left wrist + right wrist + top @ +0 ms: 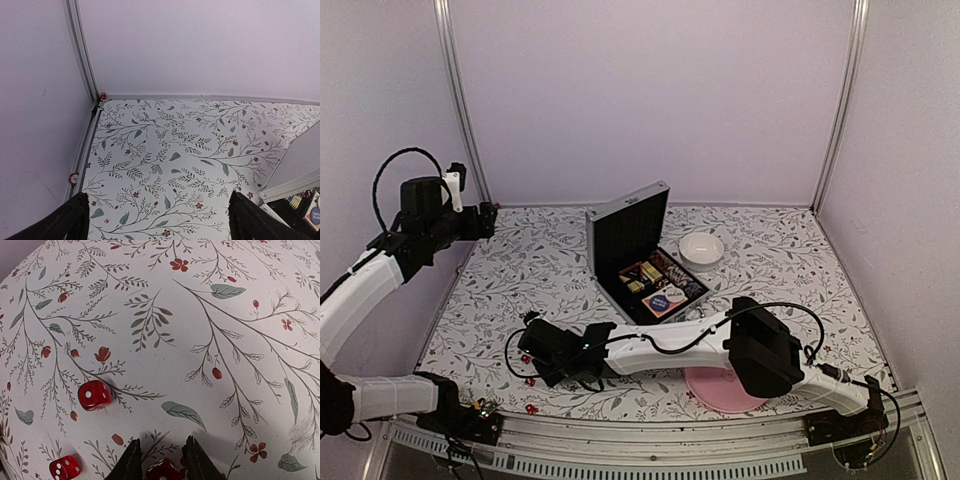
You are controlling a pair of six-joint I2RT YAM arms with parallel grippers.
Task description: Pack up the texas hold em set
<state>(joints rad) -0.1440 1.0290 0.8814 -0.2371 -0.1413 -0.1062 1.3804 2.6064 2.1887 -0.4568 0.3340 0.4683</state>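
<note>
Low in the frame, a die [163, 471] is flanked closely by the right gripper [162, 446], though actual clamping cannot be told.

Case [625, 235] open; perhaps 4 red dice [93, 395] outside.

Left arm [355, 290] and right arm [660, 345]: white shells on the links, black housings at the joints. Thin black cables [408, 151] run loose outside the shells of both. Small green light [582, 346] near the right wrist. Left gripper [162, 220]: broad matte black fingers [70, 220]. Right gripper [162, 462]: dark, tapered tips.
</note>
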